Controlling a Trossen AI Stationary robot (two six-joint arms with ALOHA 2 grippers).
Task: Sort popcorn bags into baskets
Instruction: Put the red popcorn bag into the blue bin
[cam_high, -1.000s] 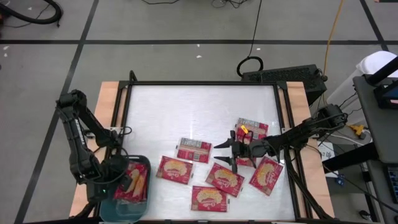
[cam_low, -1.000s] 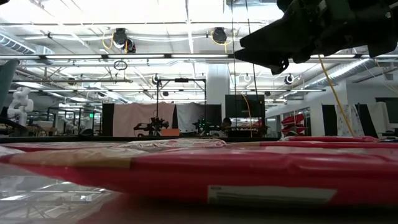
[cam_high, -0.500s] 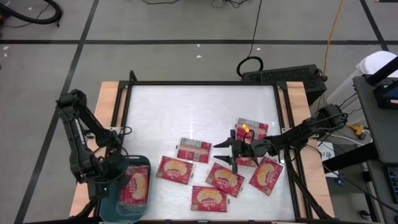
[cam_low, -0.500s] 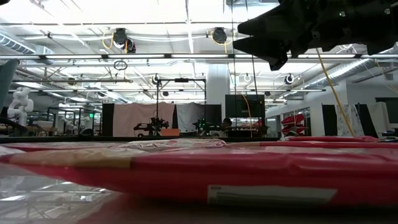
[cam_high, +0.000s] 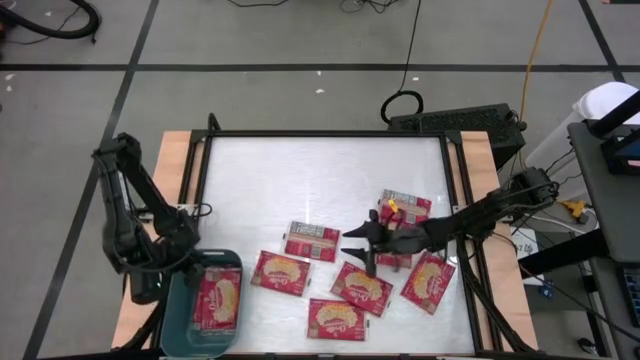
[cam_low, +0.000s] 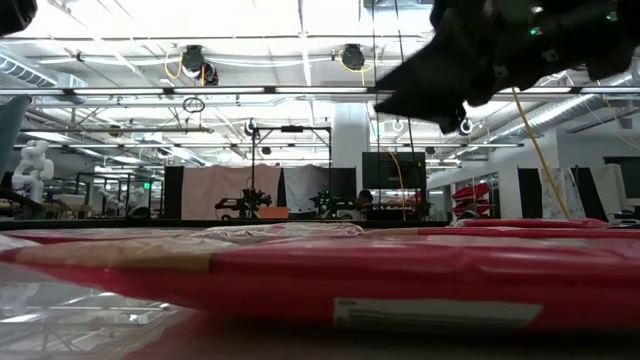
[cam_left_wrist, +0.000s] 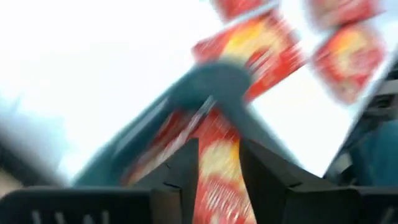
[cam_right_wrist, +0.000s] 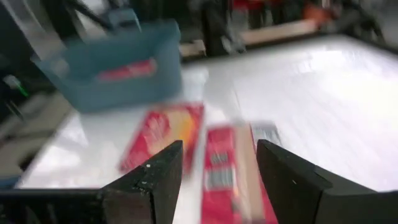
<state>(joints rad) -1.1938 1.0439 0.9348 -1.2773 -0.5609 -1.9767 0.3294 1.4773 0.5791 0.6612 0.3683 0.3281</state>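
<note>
Both arms low over table (cam_high: 300, 170)

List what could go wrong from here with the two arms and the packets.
1. The right gripper, open above closely grouped popcorn bags, might catch two at once or nudge a neighbour.
2. The bag under it lies flat on the table, so the fingers may slide off.
3. The left gripper sits beside the teal basket; its arm could bump the rim.

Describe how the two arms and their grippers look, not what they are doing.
Both arms are dark, slender and jointed, with thin dark cables along them. The left gripper and right gripper each have two black, blocky, angular fingers. No markings are legible.
</note>
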